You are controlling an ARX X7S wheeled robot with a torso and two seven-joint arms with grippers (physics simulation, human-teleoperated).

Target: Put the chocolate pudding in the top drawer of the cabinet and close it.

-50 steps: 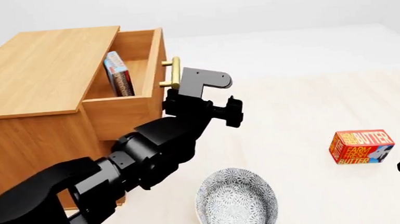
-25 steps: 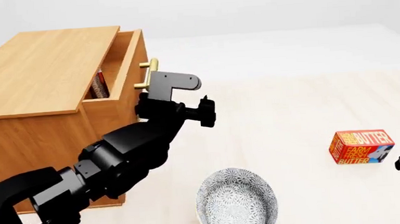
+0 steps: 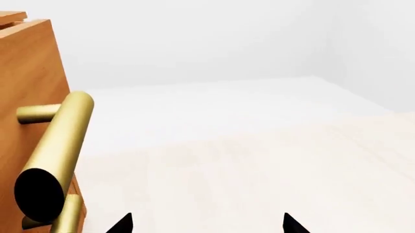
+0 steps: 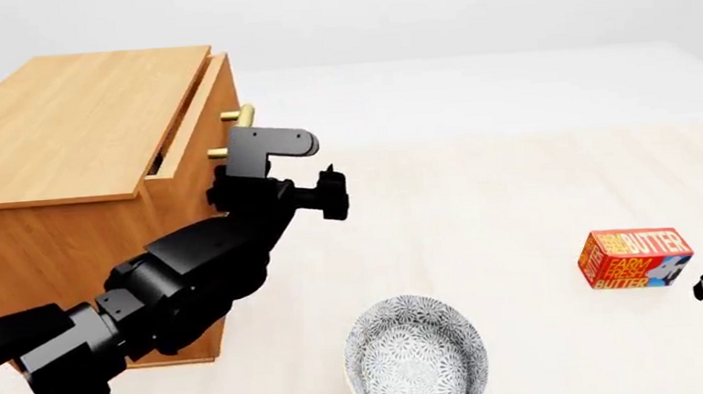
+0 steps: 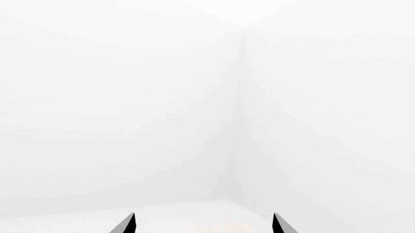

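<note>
The top drawer [image 4: 189, 134] of the cabinet [image 4: 72, 122] stands a crack open, at nine o'clock of the left claw [image 4: 272, 197]. Its brass handle [image 3: 55, 155] lies just beside the wide, empty tips. The pudding is hidden inside. The right claw [image 5: 202, 225] idles apart, wide.

We see orange-brown wood cabinet [image 4: 73, 132], brass handle [image 3: 57, 145], black left arm [image 4: 173, 281], orange-red butter box [image 4: 633, 258] with white lettering, grey-speckled white bowl [image 4: 414, 358], pale floor [image 4: 511, 196].
</note>
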